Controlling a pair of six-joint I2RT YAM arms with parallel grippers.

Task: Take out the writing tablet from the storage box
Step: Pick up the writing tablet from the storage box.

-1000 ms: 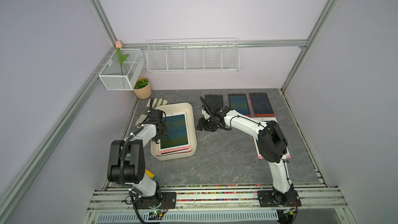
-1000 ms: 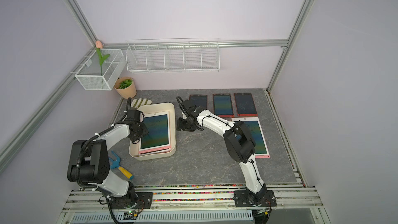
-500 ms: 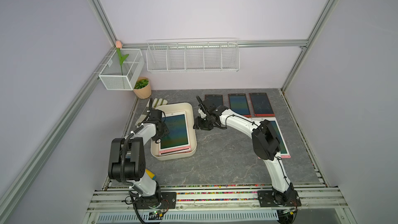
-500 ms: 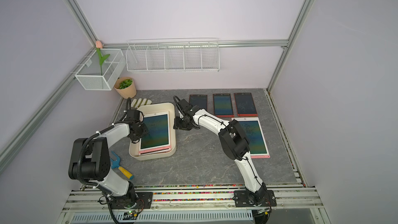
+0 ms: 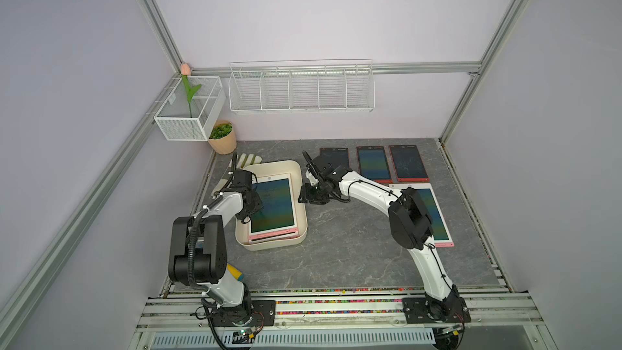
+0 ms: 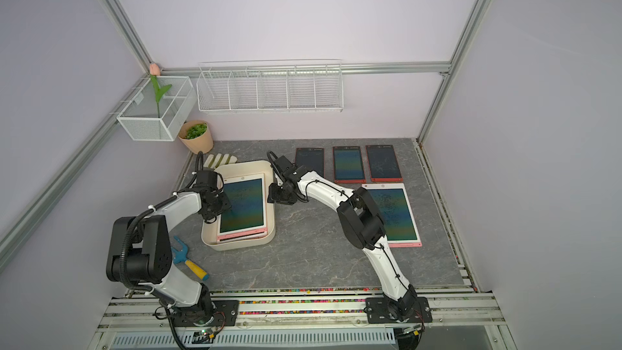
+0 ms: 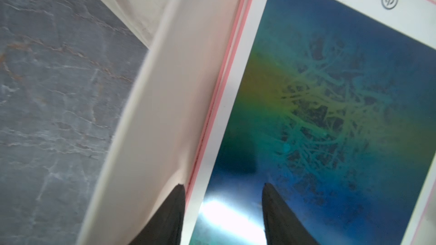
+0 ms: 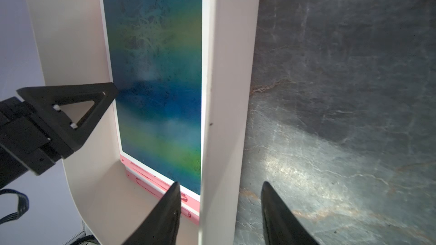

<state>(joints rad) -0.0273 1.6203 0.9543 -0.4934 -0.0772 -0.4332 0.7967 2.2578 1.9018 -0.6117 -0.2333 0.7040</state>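
The storage box point(image 5: 269, 247) point(image 6: 235, 246) is a cream tub left of the table's middle. A writing tablet point(image 5: 274, 205) point(image 6: 244, 205) with a white frame and blue-green screen lies on top of pink-edged ones inside it. My left gripper point(image 5: 250, 212) point(image 7: 223, 186) is open inside the box. It straddles the top tablet's point(image 7: 330, 104) left edge, one finger by the box wall point(image 7: 165, 90) and one over the screen. My right gripper point(image 5: 304, 196) point(image 8: 219, 183) is open astride the box's right wall point(image 8: 226, 90), one finger inside over the tablets' point(image 8: 153, 67) pink corner and one outside above the table.
Three small tablets point(image 5: 373, 163) lie in a row at the back right, and a large pink one point(image 5: 437, 217) lies partly under my right arm. Gloves point(image 5: 245, 159) and a potted plant point(image 5: 222, 136) sit behind the box. Wire baskets point(image 5: 301, 87) hang on the back wall. A blue-and-yellow tool point(image 6: 188, 260) lies by the left base.
My right gripper has shifted slightly left beside the box's right wall and now straddles it. My left gripper has stayed in the box at the tablet's edge.
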